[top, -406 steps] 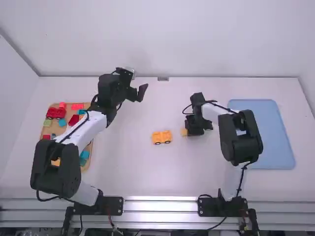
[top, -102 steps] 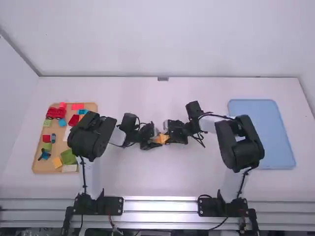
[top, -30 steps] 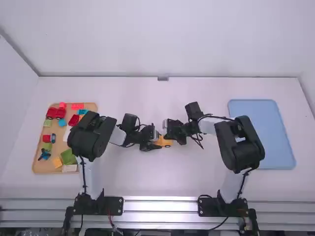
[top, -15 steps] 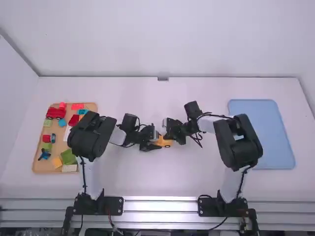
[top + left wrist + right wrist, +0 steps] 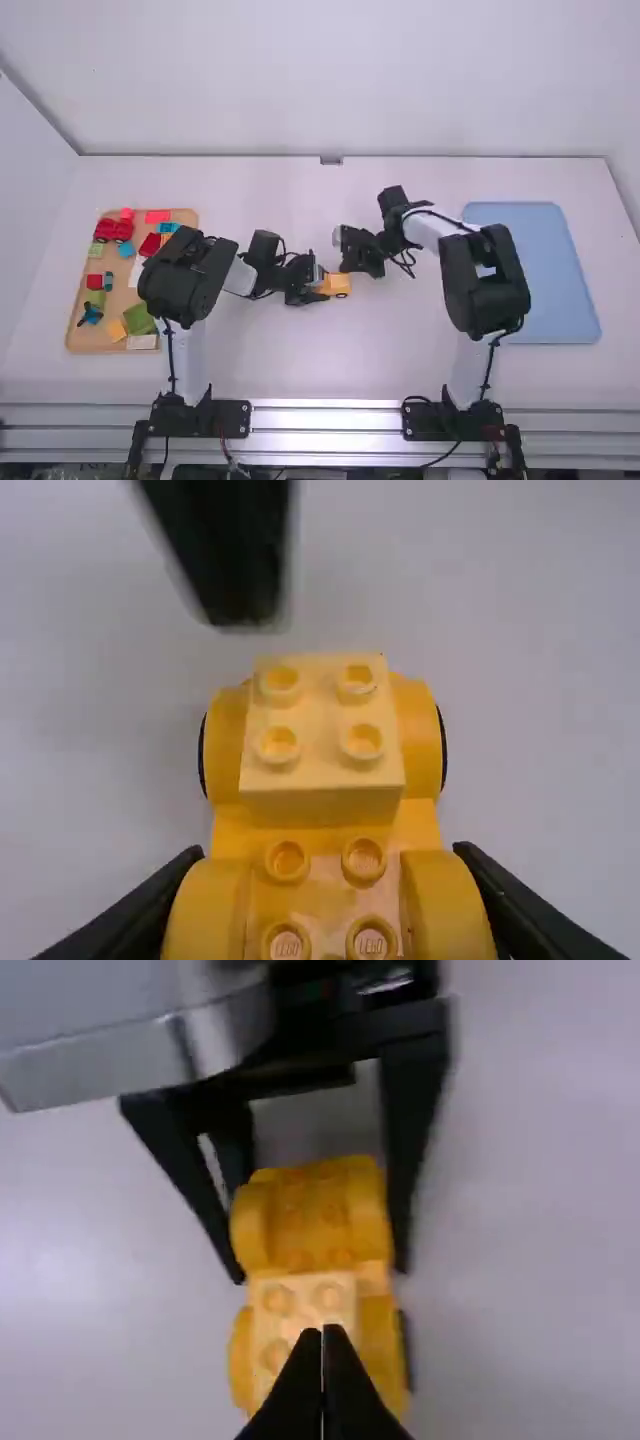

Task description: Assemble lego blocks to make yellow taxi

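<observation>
Right gripper (image 5: 323, 1345) is hovering over the block (image 5: 320, 710), fingers together, empty, probably for pressing. Left gripper (image 5: 328, 865) is pinching the base (image 5: 230, 825) across one wheel pair, likely bracing it. Block is sitting on the base's other end, mid-table (image 5: 300, 350).

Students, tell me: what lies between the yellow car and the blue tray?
In the high view, from the yellow car: bare white table, then the right arm, partly hiding the blue tray.
</observation>
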Controlling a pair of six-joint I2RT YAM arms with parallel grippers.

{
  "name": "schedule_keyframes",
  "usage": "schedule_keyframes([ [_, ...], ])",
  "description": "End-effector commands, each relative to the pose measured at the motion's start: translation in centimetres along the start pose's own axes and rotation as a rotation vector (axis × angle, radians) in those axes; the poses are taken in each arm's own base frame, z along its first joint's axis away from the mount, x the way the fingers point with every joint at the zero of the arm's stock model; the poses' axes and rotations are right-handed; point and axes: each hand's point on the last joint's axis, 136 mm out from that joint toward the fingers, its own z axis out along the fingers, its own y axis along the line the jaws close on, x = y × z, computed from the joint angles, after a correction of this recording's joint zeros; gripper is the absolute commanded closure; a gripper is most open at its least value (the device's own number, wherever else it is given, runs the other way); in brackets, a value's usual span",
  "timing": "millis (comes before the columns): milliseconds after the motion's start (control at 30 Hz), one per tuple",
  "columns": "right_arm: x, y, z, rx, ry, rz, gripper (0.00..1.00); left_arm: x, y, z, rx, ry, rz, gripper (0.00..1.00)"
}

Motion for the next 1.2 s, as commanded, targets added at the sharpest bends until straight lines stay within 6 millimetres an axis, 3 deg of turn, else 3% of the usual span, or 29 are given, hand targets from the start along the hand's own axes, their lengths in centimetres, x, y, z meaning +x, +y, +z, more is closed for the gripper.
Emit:
schedule_keyframes([
  [0,-3.8,-2.4,-4.8,0.137,-0.057,-0.057,0.82,0.7,0.1,0.0,-0.016,0.023,-0.005,0.57],
  [67,-4.3,-3.5,-6.6,0.224,-0.047,-0.036,0.64,0.9,0.7,0.0,-0.038,0.042,0.005,0.57],
  [100,-4.2,-3.7,-6.9,0.245,-0.036,-0.029,0.61,1.0,0.9,0.0,-0.046,0.049,0.005,0.57],
  [167,-4.0,-4.5,-7.7,0.317,0.000,0.010,0.34,1.1,1.6,0.1,-0.055,0.075,-0.004,0.57],
  [233,-4.3,-4.5,-7.8,0.351,0.009,0.021,0.18,1.0,2.1,0.1,-0.047,0.088,-0.016,0.56],
  [267,-4.4,-4.2,-7.7,0.356,0.007,0.019,0.05,0.9,2.3,0.1,-0.037,0.093,-0.020,0.56],
  [300,-4.7,-3.9,-7.6,0.358,-0.003,0.011,0.02,0.7,2.4,0.2,-0.017,0.105,-0.015,0.56],
  [500,-4.7,-3.6,-7.0,0.388,-0.041,0.031,0.02,0.5,2.2,0.2,0.051,0.146,-0.013,0.52],
  [767,-3.9,-3.8,-7.0,0.400,-0.055,0.086,0.02,0.9,1.6,0.2,0.059,0.147,-0.024,0.02],
  [933,-3.8,-3.9,-7.1,0.404,-0.057,0.088,0.02,-1.3,1.8,-1.1,0.071,0.111,-0.043,0.01],
  [1033,-3.7,-3.9,-7.2,0.402,-0.054,0.093,0.02,-2.7,2.6,-3.2,0.039,0.165,-0.064,0.01],
  [1133,-3.8,-3.9,-7.1,0.404,-0.056,0.088,0.02,-5.3,3.7,-7.5,-0.038,0.281,-0.144,0.01],
  [1167,-3.8,-3.9,-7.1,0.404,-0.056,0.087,0.02,-5.5,3.7,-7.7,-0.044,0.287,-0.149,0.01],
])
